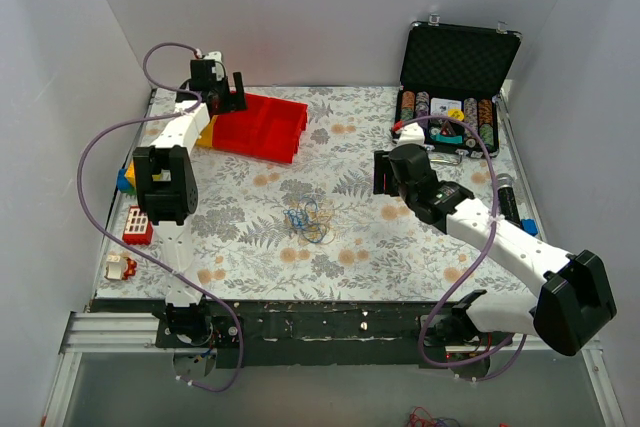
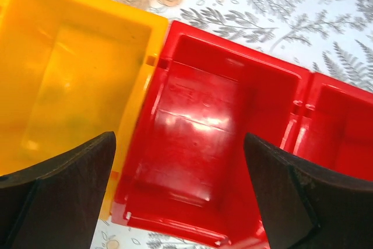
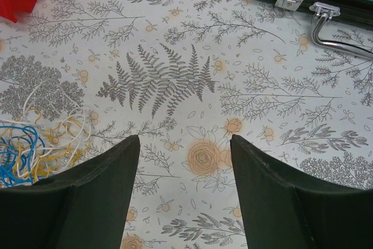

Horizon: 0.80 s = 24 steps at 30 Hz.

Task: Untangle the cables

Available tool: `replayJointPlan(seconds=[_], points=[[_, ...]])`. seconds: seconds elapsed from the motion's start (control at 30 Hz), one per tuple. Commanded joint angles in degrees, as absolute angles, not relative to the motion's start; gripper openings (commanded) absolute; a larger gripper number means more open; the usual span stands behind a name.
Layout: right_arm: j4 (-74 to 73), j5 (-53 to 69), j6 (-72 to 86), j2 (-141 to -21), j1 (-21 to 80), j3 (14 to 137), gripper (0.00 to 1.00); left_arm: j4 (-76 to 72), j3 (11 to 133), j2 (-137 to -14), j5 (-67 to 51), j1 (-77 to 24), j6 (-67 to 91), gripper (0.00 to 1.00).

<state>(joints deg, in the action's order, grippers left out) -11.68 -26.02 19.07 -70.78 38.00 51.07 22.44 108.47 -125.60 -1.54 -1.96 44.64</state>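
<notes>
The cables (image 1: pixel 309 219) are a small tangle of thin blue, yellow and whitish wires lying on the flowered tablecloth in the middle of the table. They also show at the left edge of the right wrist view (image 3: pixel 35 147). My right gripper (image 1: pixel 380 174) hovers to the right of the bundle, open and empty, over bare cloth (image 3: pixel 185 138). My left gripper (image 1: pixel 228 97) is far off at the back left, open and empty, above a red bin (image 2: pixel 215 144).
A red bin (image 1: pixel 262 127) and a yellow bin (image 2: pixel 64 74) stand side by side at the back left. An open black case of poker chips (image 1: pixel 455 82) stands at the back right. Small toy blocks (image 1: pixel 137 225) lie along the left edge.
</notes>
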Motion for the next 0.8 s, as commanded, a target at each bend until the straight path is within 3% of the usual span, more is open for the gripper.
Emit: replayJointPlan(seconds=[0.0,0.23,0.47,0.77], points=[[-8.1,-26.5,18.6,-69.1,38.7,50.7,0.7,14.9,104.9,-122.6,5.3,-1.9,42.7,0.87],[-8.3,-24.9,19.3,-69.7,39.2,50.1,0.61,11.9,100.0,-123.3,6.7,-2.0,41.2,0.78],[-9.2,-27.2,20.6,-68.8,39.3,49.3,0.5,9.9,93.3,-120.8,8.7,-3.0,39.1,0.49],[-7.7,-27.2,20.4,-70.3,39.3,48.7,0.48,10.0,78.2,-110.6,10.5,-9.0,42.2,0.51]])
